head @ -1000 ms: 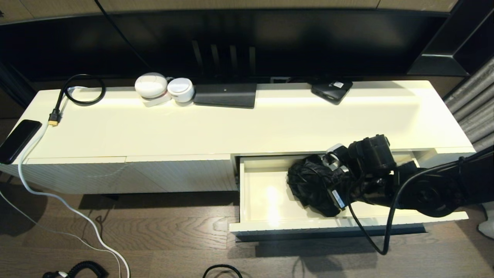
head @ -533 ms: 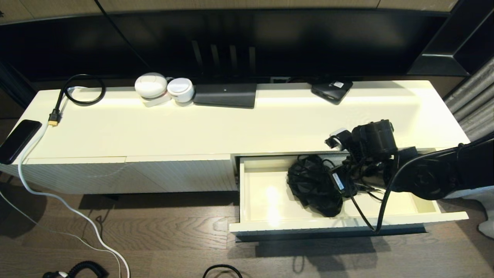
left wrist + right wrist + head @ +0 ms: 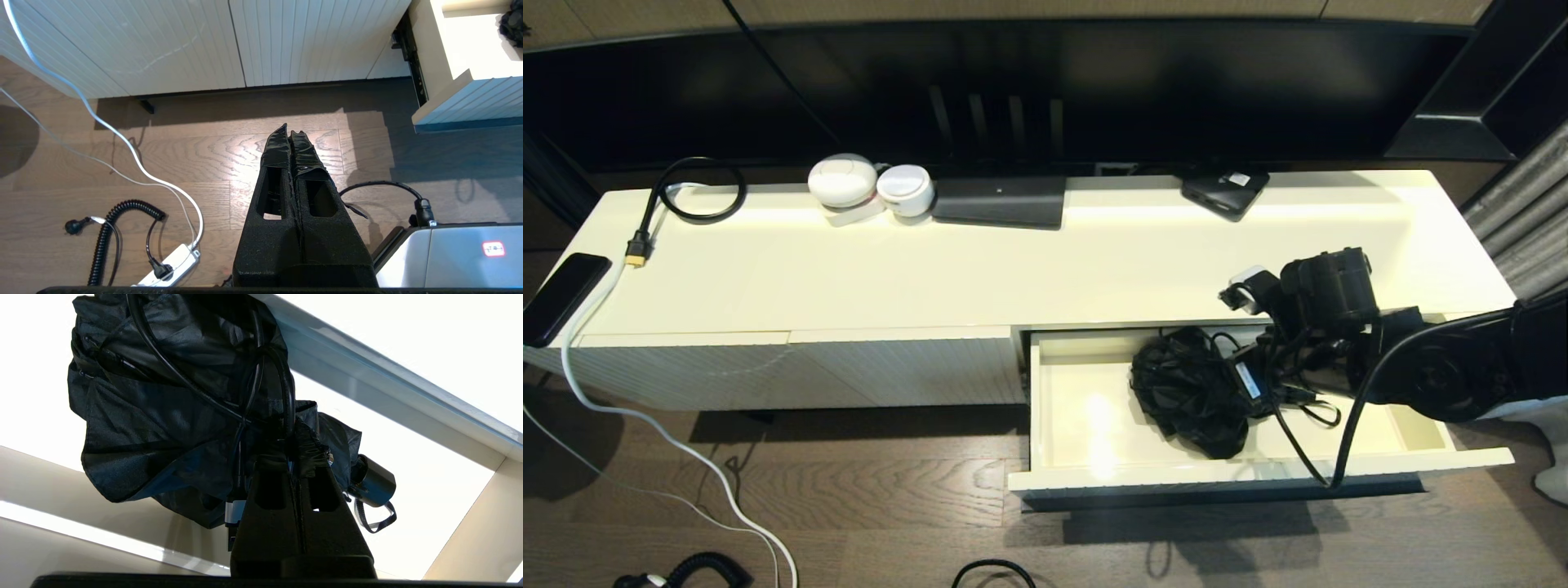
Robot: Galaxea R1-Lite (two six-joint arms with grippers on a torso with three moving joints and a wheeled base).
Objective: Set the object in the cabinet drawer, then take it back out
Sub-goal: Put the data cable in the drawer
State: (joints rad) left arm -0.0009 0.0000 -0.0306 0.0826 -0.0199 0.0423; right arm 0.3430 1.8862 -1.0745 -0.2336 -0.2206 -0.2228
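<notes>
Head view: the right gripper reaches over the pulled-out cabinet drawer, its fingers shut at the black cables over a folded black umbrella, which lies wholly inside the drawer. The left gripper is parked over the wooden floor, fingers pressed together, holding nothing.

Right arm: matte blk housings, round joint cover, blk cables looped alongside, white label nr wrist. End effector fingers: blk, tape-wrapped tips, slotted bases.
</notes>
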